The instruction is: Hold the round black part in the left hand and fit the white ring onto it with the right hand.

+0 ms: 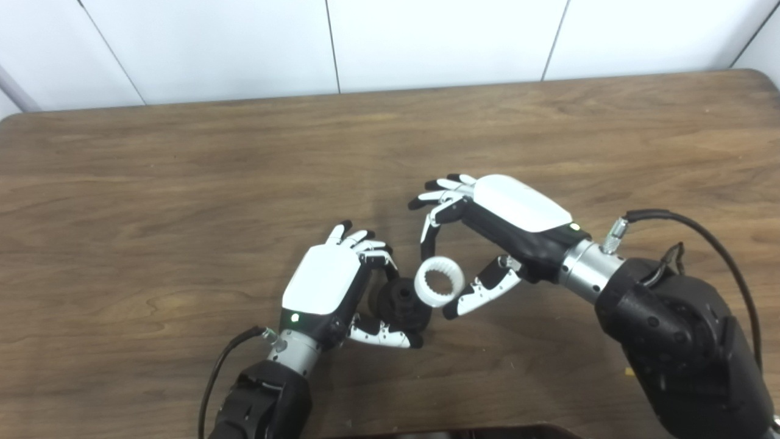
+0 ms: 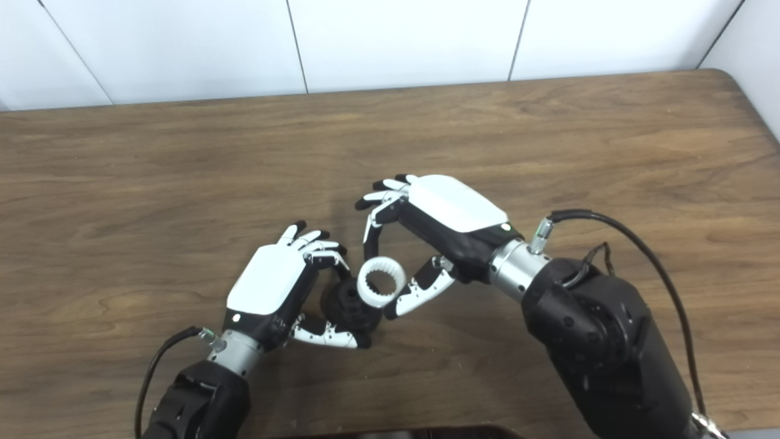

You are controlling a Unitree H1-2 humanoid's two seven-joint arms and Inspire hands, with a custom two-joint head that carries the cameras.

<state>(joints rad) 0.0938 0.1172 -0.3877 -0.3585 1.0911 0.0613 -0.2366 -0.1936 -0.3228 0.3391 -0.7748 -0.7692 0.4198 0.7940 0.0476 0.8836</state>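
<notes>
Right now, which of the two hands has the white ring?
The right hand, the one farther up the table. It pinches the white ring between thumb and a finger. The left hand grips the black part instead.

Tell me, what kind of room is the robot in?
Probably a lab or workshop. There is a plain wooden table, a bare white panelled wall, and nothing out but a black part and a white ring.

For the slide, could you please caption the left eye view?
Left hand holds black part; right hand brings white ring against it.
</notes>
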